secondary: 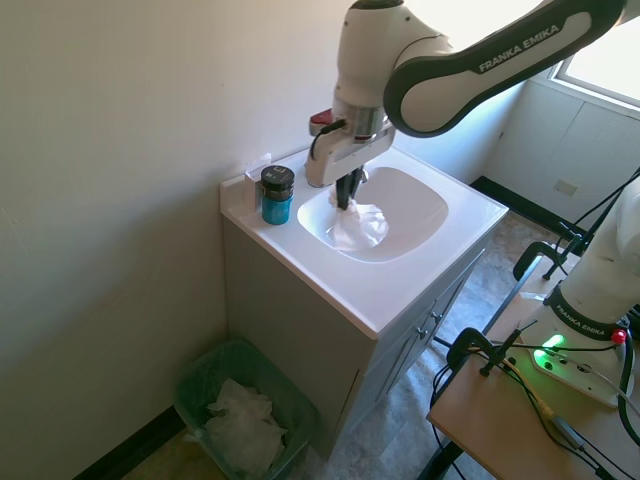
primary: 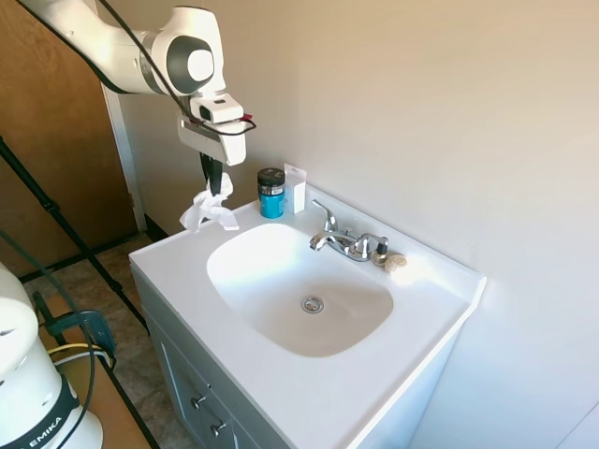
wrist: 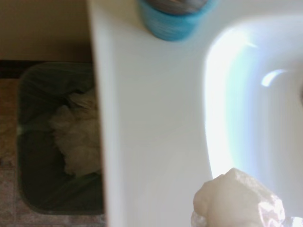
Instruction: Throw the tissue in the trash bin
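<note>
The crumpled white tissue (primary: 208, 210) hangs from my gripper (primary: 214, 184), which is shut on its top. It dangles just above the white vanity counter (primary: 178, 262), near the basin's rim and close to the counter's end. In the second exterior view the tissue (secondary: 358, 225) hangs below the gripper (secondary: 347, 196), over the sink's edge. The wrist view shows the tissue (wrist: 236, 198) as a white lump. The green trash bin (secondary: 205, 375) stands on the floor beside the vanity, against the wall, with white paper inside it. The trash bin (wrist: 33, 113) also shows in the wrist view, below the counter's edge.
A blue jar with a black lid (primary: 271, 193) and a small white box (primary: 295, 188) stand at the counter's back corner near the gripper. A chrome faucet (primary: 342, 239) sits behind the basin (primary: 299, 281). A wall runs behind the vanity.
</note>
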`<act>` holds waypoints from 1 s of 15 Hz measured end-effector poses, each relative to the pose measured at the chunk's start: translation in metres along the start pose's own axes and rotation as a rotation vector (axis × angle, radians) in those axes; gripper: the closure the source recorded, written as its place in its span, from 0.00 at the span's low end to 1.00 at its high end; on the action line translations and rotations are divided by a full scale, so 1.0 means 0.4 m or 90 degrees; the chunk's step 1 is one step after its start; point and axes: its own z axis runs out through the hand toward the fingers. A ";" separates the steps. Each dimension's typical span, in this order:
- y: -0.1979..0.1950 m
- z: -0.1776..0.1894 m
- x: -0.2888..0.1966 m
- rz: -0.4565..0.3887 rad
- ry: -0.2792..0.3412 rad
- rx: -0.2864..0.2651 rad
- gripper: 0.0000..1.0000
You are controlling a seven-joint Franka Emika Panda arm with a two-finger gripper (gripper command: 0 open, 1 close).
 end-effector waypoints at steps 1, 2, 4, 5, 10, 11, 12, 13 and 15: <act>-0.054 0.017 -0.033 -0.013 0.004 0.004 1.00; -0.111 0.040 -0.072 -0.027 0.009 0.012 1.00; -0.206 0.100 -0.140 -0.044 0.017 0.033 1.00; -0.247 0.132 -0.165 -0.048 0.016 0.041 1.00; -0.370 0.273 -0.217 -0.055 0.012 0.048 0.00; -0.380 0.291 -0.227 -0.055 0.009 0.044 0.00; -0.386 0.307 -0.232 -0.055 0.007 0.040 0.00; -0.390 0.314 -0.234 -0.053 0.004 0.036 0.00; -0.393 0.312 -0.228 -0.049 -0.007 0.032 0.00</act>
